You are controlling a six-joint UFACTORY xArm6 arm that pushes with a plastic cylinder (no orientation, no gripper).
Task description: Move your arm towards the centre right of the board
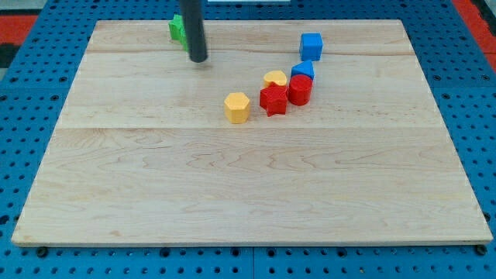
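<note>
My tip (198,59) is at the lower end of the dark rod, near the view's top, left of centre. A green block (177,30) lies just behind and left of the rod, partly hidden by it. A blue cube (311,46) sits at the upper right. Below it a cluster stands together: a blue block (303,70), a red cylinder (300,90), a yellow block (274,78) and a red star-shaped block (273,101). A yellow hexagonal block (237,107) stands alone left of the cluster. My tip is well left of all these.
The wooden board (248,186) lies on a blue perforated table (23,93). Red matting shows at the view's top corners.
</note>
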